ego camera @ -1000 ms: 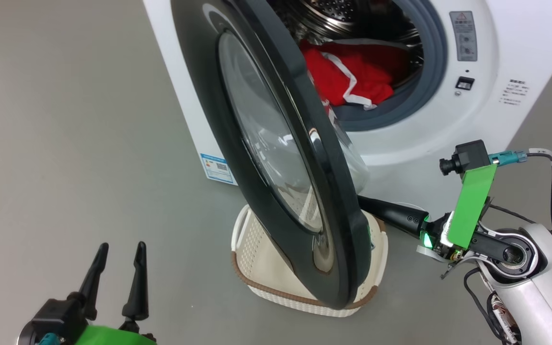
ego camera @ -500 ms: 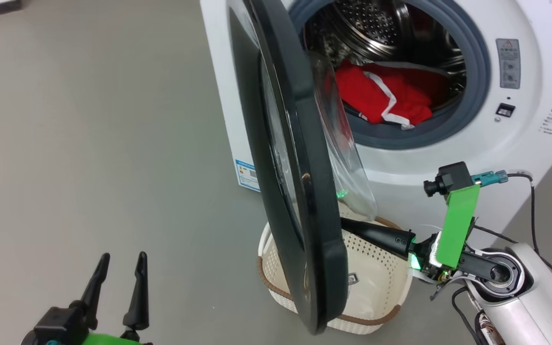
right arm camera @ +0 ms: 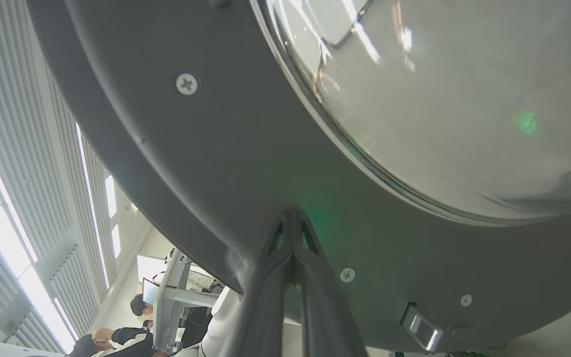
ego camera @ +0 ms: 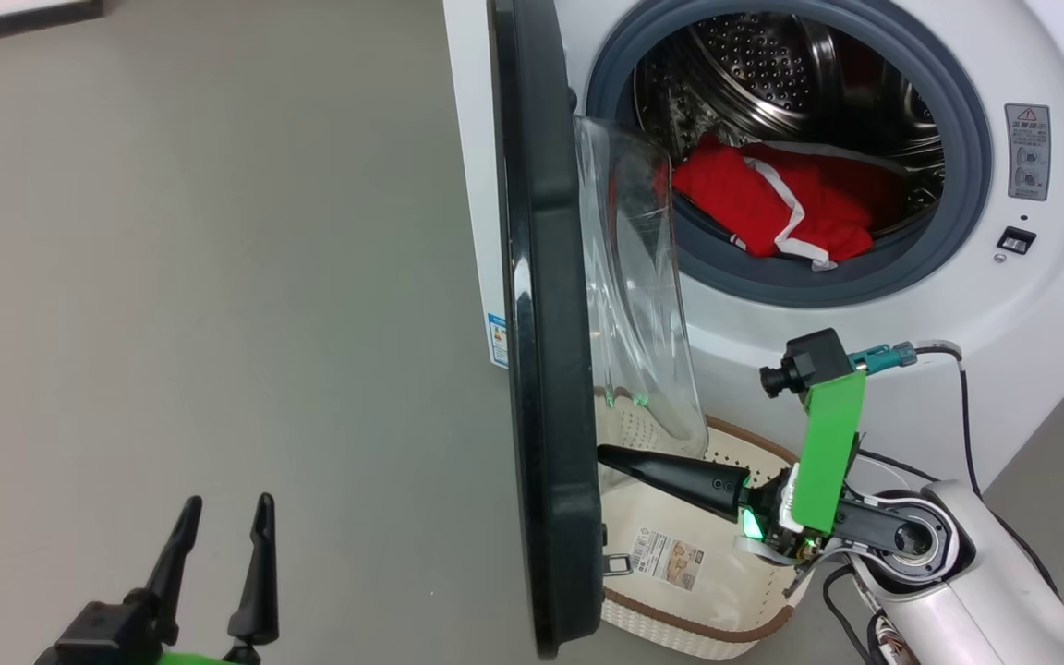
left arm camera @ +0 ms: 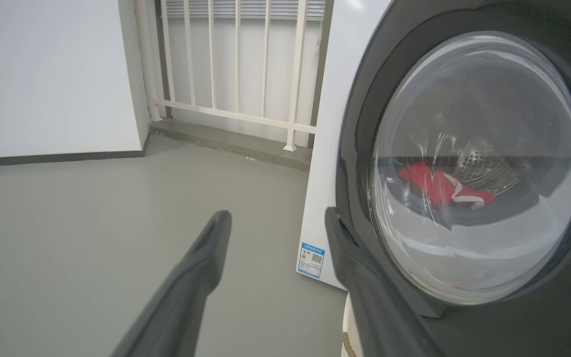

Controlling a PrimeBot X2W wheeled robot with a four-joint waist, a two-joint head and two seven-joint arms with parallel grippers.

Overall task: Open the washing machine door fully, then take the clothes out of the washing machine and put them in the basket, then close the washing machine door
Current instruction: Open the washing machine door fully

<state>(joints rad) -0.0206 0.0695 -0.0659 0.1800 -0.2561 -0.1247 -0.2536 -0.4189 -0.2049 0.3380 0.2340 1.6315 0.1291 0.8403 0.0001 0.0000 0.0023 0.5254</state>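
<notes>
The black washing machine door (ego camera: 546,351) stands edge-on, swung well out from the white washing machine (ego camera: 864,305), its clear glass bowl (ego camera: 634,286) bulging toward the drum. My right gripper (ego camera: 604,453) is shut, its tip pressed against the door's grey inner face (right arm camera: 246,163), low down below the glass. The red clothes (ego camera: 786,208) with white trim lie at the front of the steel drum. The cream basket (ego camera: 726,591) sits on the floor below the door and under my right arm. My left gripper (ego camera: 223,506) hangs open at the lower left, holding nothing; the left wrist view shows the door's outer face (left arm camera: 464,163).
Grey floor (ego camera: 218,277) stretches to the left of the machine. A white railing (left arm camera: 236,74) and white wall (left arm camera: 47,74) stand behind it. People sit at a desk (right arm camera: 137,317) far off in the right wrist view. A blue label (ego camera: 497,340) marks the machine's lower corner.
The door has swung further open, from angled across the drum to edge-on, with my shut right gripper pushing along behind it. The camera has shifted too. The left gripper stays open.
</notes>
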